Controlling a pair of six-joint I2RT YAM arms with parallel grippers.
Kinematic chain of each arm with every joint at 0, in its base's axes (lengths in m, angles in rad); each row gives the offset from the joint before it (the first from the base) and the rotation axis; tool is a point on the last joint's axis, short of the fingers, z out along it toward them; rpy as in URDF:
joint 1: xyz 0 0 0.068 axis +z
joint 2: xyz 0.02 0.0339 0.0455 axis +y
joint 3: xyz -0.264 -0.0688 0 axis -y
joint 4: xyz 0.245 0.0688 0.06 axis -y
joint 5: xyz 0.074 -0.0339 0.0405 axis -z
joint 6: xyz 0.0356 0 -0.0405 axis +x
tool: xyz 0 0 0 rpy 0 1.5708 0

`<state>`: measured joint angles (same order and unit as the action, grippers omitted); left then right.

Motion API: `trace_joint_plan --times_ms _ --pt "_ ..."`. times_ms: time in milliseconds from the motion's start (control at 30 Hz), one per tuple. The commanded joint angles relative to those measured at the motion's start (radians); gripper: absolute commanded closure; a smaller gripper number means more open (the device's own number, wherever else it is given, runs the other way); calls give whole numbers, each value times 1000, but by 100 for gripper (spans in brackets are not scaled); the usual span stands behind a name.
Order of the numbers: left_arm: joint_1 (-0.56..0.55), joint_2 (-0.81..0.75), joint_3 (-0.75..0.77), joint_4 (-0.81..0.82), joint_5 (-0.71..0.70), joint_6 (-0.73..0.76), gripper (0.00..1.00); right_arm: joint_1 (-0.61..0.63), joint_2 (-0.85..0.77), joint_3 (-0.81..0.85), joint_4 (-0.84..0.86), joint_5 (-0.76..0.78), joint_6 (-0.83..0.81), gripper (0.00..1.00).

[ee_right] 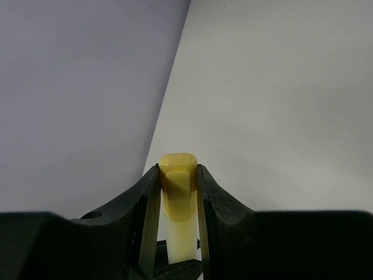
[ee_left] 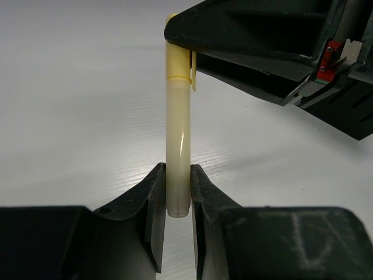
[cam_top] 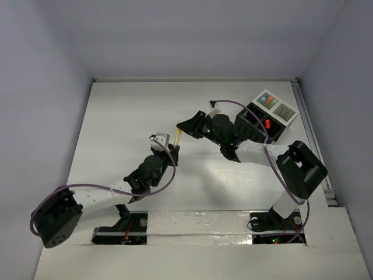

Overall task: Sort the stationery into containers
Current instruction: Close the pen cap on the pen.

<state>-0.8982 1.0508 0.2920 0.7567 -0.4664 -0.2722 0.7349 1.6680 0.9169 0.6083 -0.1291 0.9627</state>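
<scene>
A yellow marker pen (cam_top: 176, 137) is held in the air between both grippers above the middle of the table. My left gripper (ee_left: 177, 192) is shut on the pale barrel end of the pen (ee_left: 177, 157). My right gripper (ee_right: 178, 175) is shut on its yellow cap (ee_right: 178, 186) and shows in the top view (cam_top: 187, 129) just right of the pen. The containers stand at the back right: a black divided box (cam_top: 260, 126) holding an orange item (cam_top: 267, 123), joined to a white tray (cam_top: 288, 114) with small blue and orange pieces (cam_top: 268, 101).
The right arm's cable (cam_top: 256, 116) loops over the black box. A metal rail (cam_top: 312, 140) runs along the table's right edge. Grey walls enclose the back and both sides.
</scene>
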Motion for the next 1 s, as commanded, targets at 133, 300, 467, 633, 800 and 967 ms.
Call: trace_joint_plan --times_ms 133,300,467,633,800,967 --pt "8 3 144 121 -38 48 100 73 -21 -78 -41 -107 -79 100" --pt "8 18 231 145 -29 88 100 95 5 -136 1 -115 -71 100" --pt "8 43 305 164 -20 129 100 132 12 -220 56 -107 -50 100" --pt "19 63 380 156 21 143 100 162 25 -271 96 -92 -33 100" --pt "28 86 438 142 49 162 100 185 62 -302 131 -95 -10 100" --pt "73 69 476 116 107 150 100 185 47 -334 133 -75 -10 100"
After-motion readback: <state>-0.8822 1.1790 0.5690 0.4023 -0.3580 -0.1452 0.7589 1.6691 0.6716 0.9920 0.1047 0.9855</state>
